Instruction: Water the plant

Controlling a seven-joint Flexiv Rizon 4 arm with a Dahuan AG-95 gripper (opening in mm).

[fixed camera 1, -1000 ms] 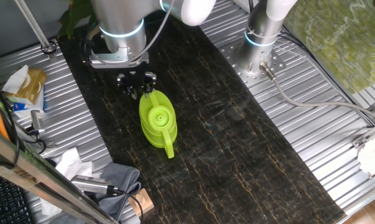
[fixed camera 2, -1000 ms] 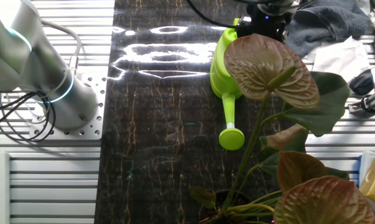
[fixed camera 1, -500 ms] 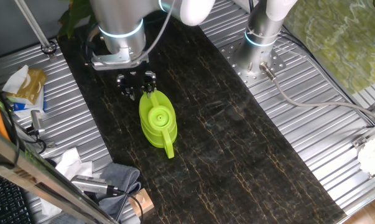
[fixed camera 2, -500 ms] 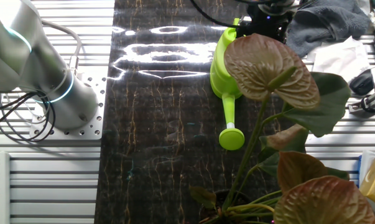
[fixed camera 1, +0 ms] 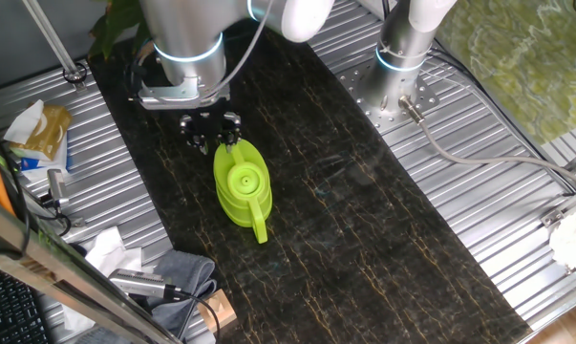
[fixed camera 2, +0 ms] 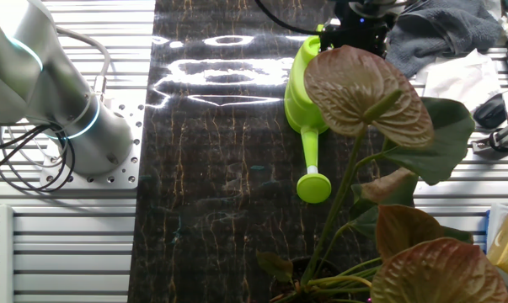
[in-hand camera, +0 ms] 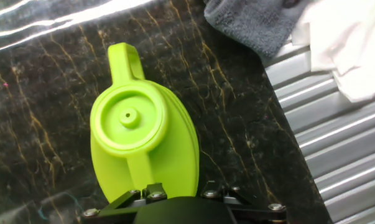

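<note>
A lime-green watering can (fixed camera 1: 241, 188) lies on the black marbled mat (fixed camera 1: 345, 191). Its long spout with a round head (fixed camera 2: 313, 186) points toward the plant (fixed camera 2: 367, 93), whose broad green and brownish leaves fill the near right of the other fixed view. Only its leaves (fixed camera 1: 116, 24) show at the top left in one fixed view, and its pot is mostly cut off. My gripper (fixed camera 1: 214, 141) hovers just over the can's handle end, open. In the hand view the gripper (in-hand camera: 178, 194) has the green handle (in-hand camera: 142, 171) running in under it. A leaf hides the fingers in the other fixed view, where only the gripper body (fixed camera 2: 360, 25) shows.
A grey towel (fixed camera 1: 182, 277) and white cloth (in-hand camera: 342, 43) lie off the mat past the can's blunt end. A second arm's base (fixed camera 1: 402, 57) stands on the ribbed metal table (fixed camera 1: 517, 220). Bags, cables and tools (fixed camera 1: 39, 134) crowd the left side.
The gripper has shifted only very slightly over the can. The can and the plant have not moved.
</note>
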